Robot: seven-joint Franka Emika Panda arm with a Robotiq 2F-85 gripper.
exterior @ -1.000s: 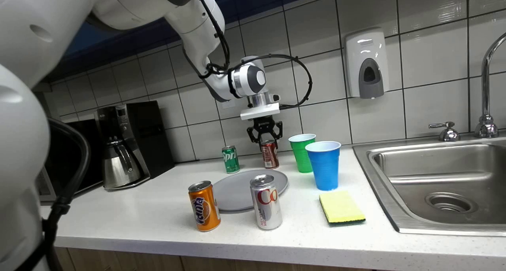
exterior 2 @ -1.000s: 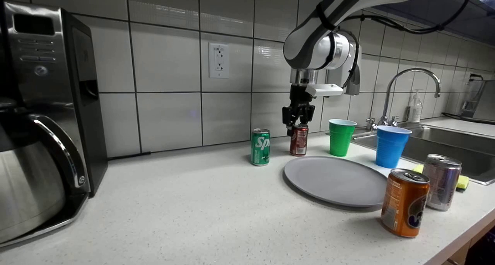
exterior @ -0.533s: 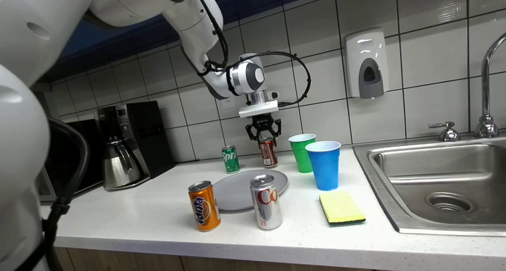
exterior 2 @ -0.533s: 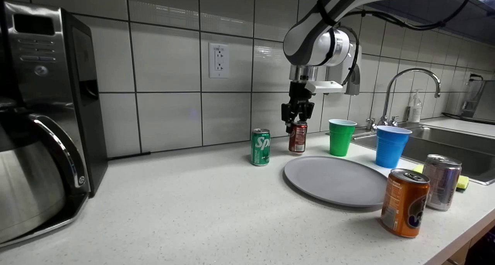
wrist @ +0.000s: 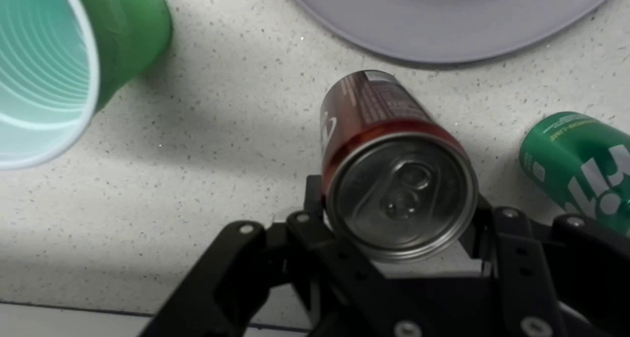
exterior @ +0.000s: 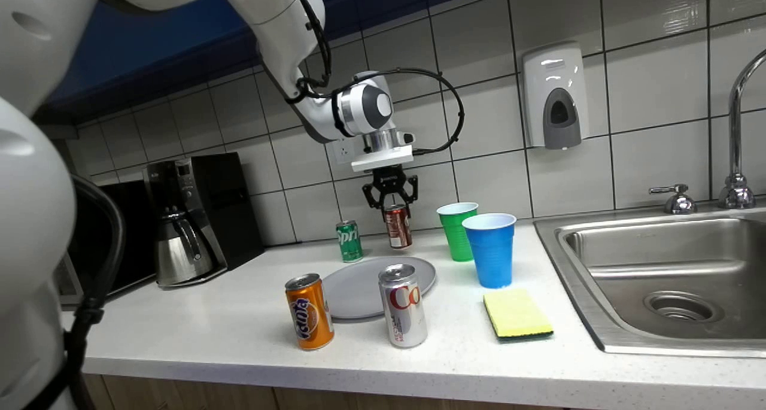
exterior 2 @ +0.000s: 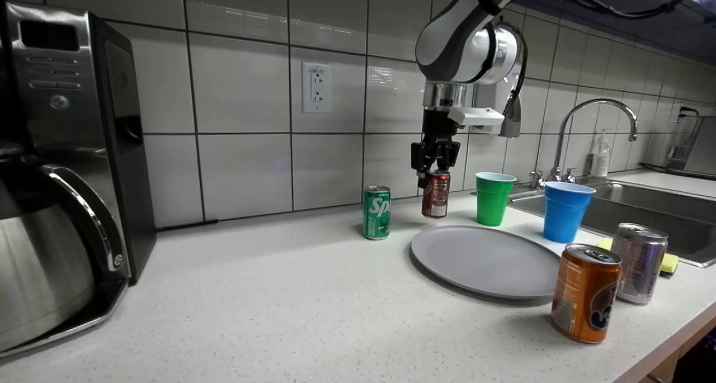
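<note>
In an exterior view, my gripper (exterior: pixel 397 215) points down behind the gray plate (exterior: pixel 362 287), jaws pinching the upper part of a red can (exterior: pixel 399 230) from opposite sides. I hold that can close to upright, its base just clear of the white counter (exterior: pixel 191 332). A green Sprite can (exterior: pixel 349 242) stands behind the plate to the left, a green cup (exterior: pixel 456 235) behind it to the right, and a blue cup (exterior: pixel 492 257) right of it. An orange Fanta can (exterior: pixel 309 314) and a silver can (exterior: pixel 403 311) stand in front of the plate; a yellow sponge (exterior: pixel 517 313) lies to its right, with the sink (exterior: pixel 574 281) farther right. A coffee maker (exterior: pixel 221 203) stands well left of the plate.

In an exterior view, I hold the red can just beyond the plate's far rim, between the Sprite can and the green cup.

In my wrist view, I look down on the red can's top, my fingers (wrist: pixel 313 194) against its two sides. It shows just outside the plate's rim, the green cup off to the plate's left and the Sprite can outside that rim at the right.
</note>
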